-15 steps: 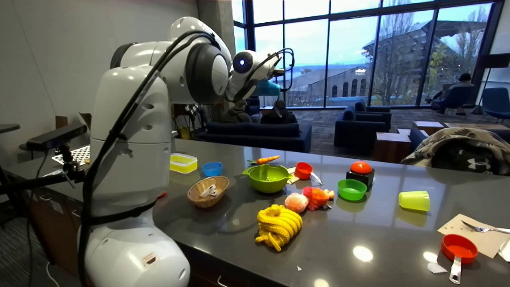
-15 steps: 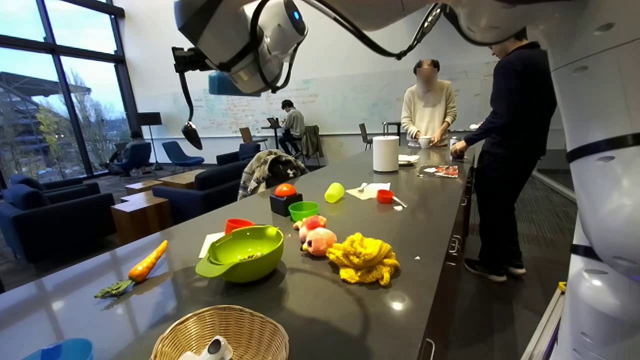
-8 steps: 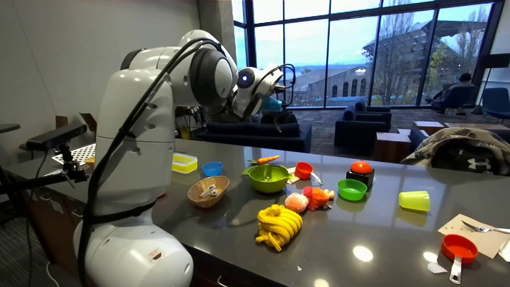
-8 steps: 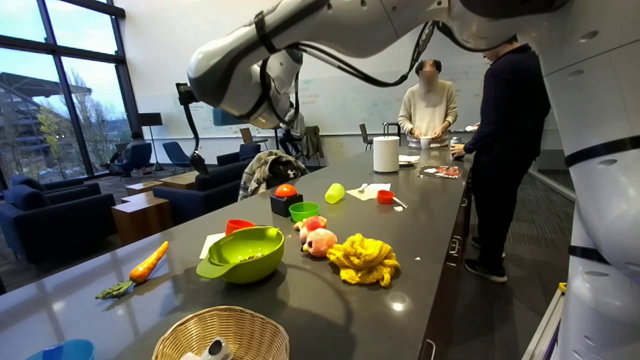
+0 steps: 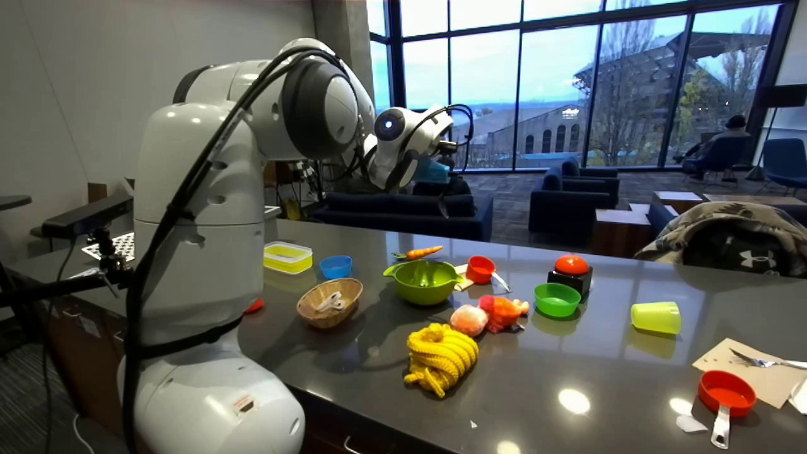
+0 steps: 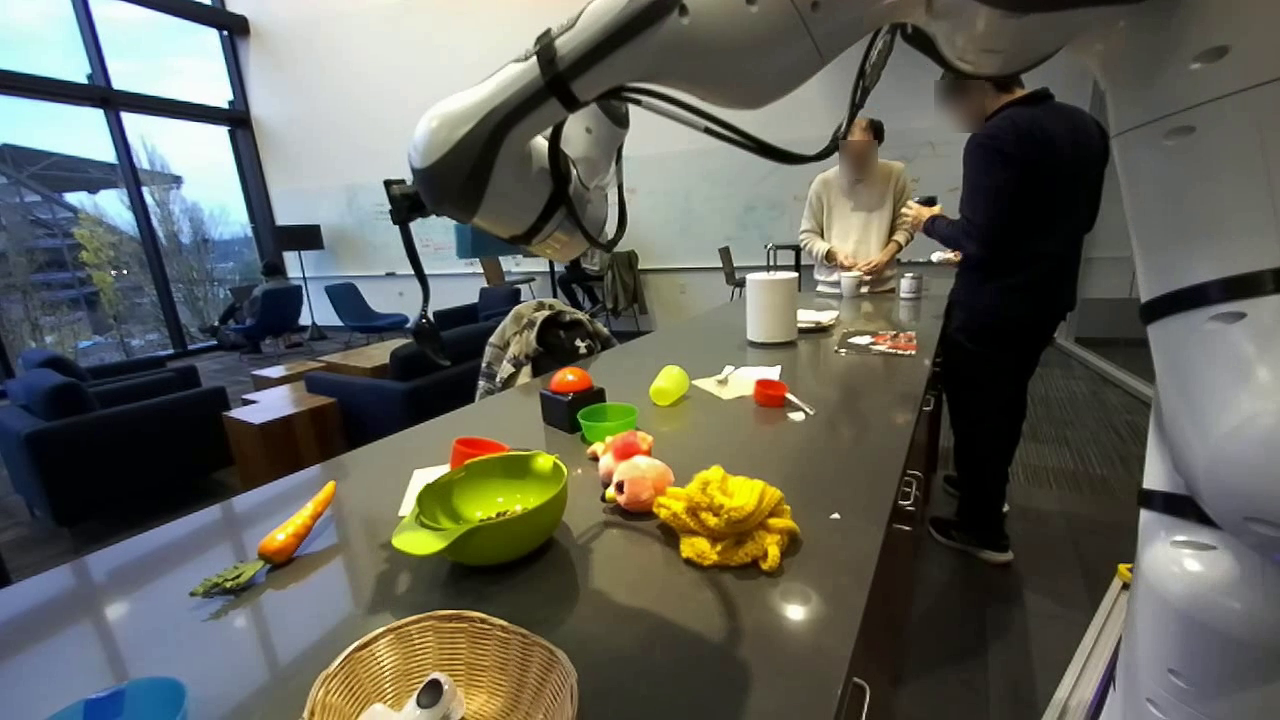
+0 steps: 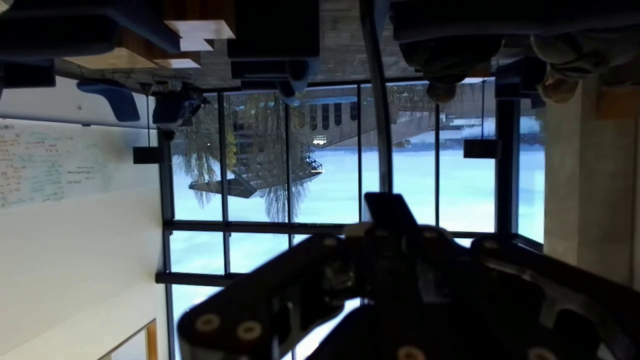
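Wrist view: the tool (image 7: 391, 231) pinches a dark, slim-handled spoon (image 7: 377, 100) (faint sheen along its length).

This is looking like a shared office lounge: navy armchairs (image 6: 115, 435) are standing near low wooden tables (image 6: 285, 435), tall windows (image 5: 558, 75) are letting in daylight, a broad whiteboard (image 7: 87, 187) is carrying handwriting (image 7: 47, 160), and 2 people (image 6: 1030, 210) are standing beside a long counter (image 5: 536, 372).

Arm (image 5: 195, 145) is sporting glossy wht shells (image 5: 220, 277) w/ dk-gray joint rings (image 5: 299, 110) & blk cables (image 5: 135, 299), wrist light (image 5: 388, 124) is glowing blue, & blk gripper (image 7: 392, 235) is showing pale round screws (image 7: 249, 330).
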Available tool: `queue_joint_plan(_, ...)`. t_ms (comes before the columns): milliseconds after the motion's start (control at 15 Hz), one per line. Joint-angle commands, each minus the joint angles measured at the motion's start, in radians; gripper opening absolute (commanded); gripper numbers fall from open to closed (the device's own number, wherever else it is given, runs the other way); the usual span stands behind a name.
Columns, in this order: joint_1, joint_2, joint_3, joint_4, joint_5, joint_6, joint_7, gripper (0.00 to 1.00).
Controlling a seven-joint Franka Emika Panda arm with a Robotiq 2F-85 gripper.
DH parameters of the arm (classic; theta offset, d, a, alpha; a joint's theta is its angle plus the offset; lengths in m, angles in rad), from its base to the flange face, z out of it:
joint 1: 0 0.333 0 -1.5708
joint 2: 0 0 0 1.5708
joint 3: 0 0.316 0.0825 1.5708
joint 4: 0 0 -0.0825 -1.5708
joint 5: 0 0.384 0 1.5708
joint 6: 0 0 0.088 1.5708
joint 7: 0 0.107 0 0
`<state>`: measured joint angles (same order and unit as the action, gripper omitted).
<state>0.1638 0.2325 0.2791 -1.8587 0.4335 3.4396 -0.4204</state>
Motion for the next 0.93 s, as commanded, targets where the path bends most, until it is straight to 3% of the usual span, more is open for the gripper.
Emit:
queue_joint_plan(0,0.005,-0.12,-0.009,-0.102,0.044,-0.054,0.005,0.01)
queue_joint_plan(600,-0.003,-0.177,0.002,-0.198,0.138,-0.104,0.055,0.01)
queue_joint_plan(667,0.016,-0.181,-0.043,-0.225,-0.02,-0.108,0.219,0.01)
queue_joint_plan(867,0.019,-0.177,-0.056,-0.237,-0.122,-0.114,0.34,0.01)
